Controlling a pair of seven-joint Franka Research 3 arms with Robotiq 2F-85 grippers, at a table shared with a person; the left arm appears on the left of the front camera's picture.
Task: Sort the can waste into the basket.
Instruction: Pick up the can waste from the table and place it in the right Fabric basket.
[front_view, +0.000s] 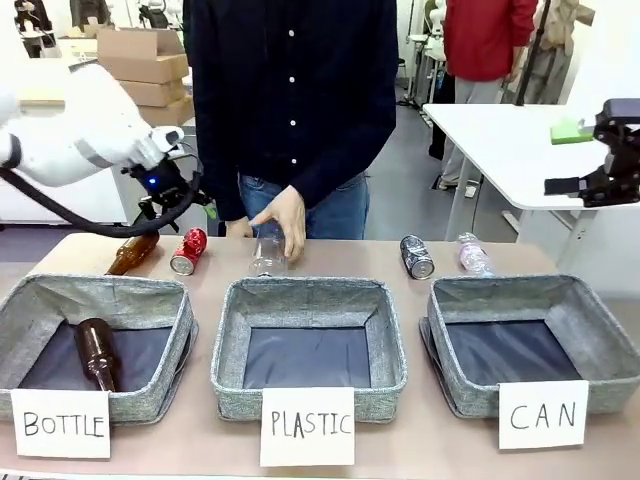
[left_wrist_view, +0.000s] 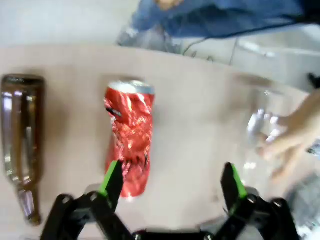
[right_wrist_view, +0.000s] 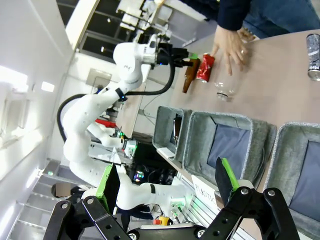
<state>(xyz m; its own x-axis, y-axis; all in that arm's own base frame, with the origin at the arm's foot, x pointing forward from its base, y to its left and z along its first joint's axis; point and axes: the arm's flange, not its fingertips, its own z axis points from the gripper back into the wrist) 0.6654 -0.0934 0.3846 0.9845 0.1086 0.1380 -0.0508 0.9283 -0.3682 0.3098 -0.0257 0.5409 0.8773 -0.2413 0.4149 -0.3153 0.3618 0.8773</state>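
Note:
The red can (front_view: 188, 251) lies on its side at the back left of the table, and the black can (front_view: 416, 256) lies at the back right. My left gripper (front_view: 175, 208) hangs open just above the red can. In the left wrist view the red can (left_wrist_view: 129, 137) lies by one green fingertip (left_wrist_view: 112, 180) of that open left gripper (left_wrist_view: 172, 182), not between the jaws. My right gripper (front_view: 590, 185) is raised at the far right, off the table, and its jaws stand open with nothing between them (right_wrist_view: 167, 180). The grey basket carded "CAN" (front_view: 600, 330) stands at the front right.
A brown bottle (front_view: 133, 253) lies just left of the red can. A person's hand (front_view: 290, 222) rests on a clear bottle (front_view: 268, 255) at the back middle. Another clear bottle (front_view: 472, 254) lies beside the black can. Baskets carded "BOTTLE" (front_view: 30, 310) and "PLASTIC" (front_view: 225, 330) stand in front.

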